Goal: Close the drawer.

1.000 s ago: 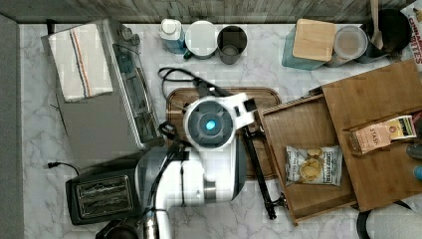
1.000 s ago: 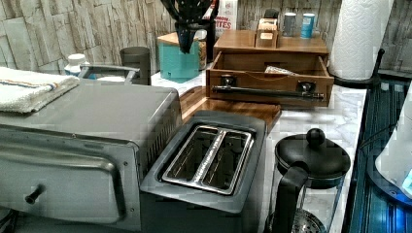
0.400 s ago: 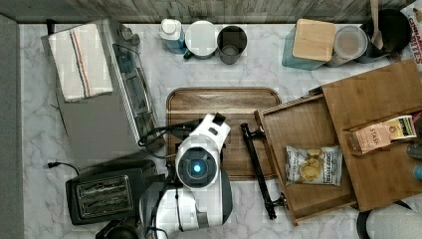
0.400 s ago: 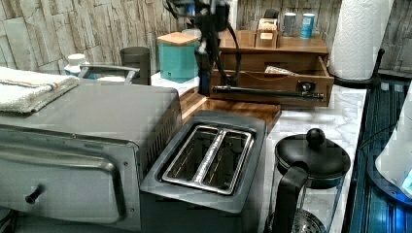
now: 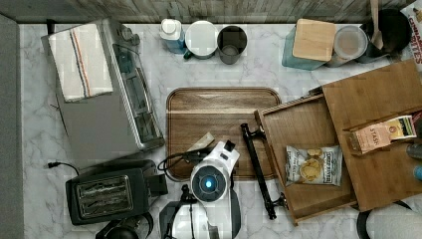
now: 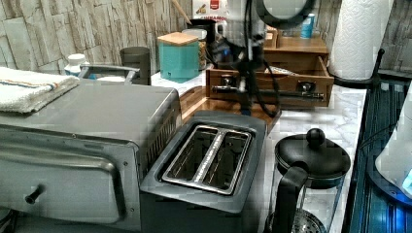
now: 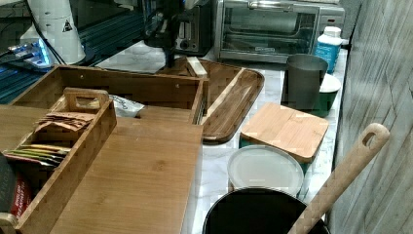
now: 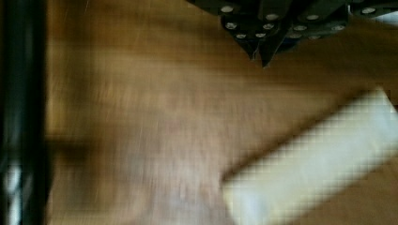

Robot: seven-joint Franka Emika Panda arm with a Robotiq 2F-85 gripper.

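Note:
The light-brown wooden drawer (image 5: 298, 134) stands pulled out of its cabinet, and its long black bar handle (image 5: 256, 167) faces the serving tray. A bag of chips (image 5: 313, 164) lies inside. My arm's wrist (image 5: 211, 174) hangs over the tray's edge, on the top view's left of the handle and apart from it. My gripper (image 8: 260, 54) is shut on nothing, its tips well above the tray's wood. The handle (image 8: 21, 112) runs along one edge of the wrist view. In the left view my arm (image 6: 248, 58) stands in front of the drawer (image 6: 291, 80).
A dark wooden tray (image 5: 224, 107) carries a pale block (image 5: 201, 142). A toaster (image 5: 107, 194) and a toaster oven (image 5: 107, 94) stand on the top view's left. Cups and canisters (image 5: 313, 42) line the back. A tea box (image 5: 380, 134) sits on the cabinet top (image 5: 378, 89).
My arm has swung from over the tray's middle toward the top view's bottom, away from the back wall, and come down lower over the tray. The drawer has not moved.

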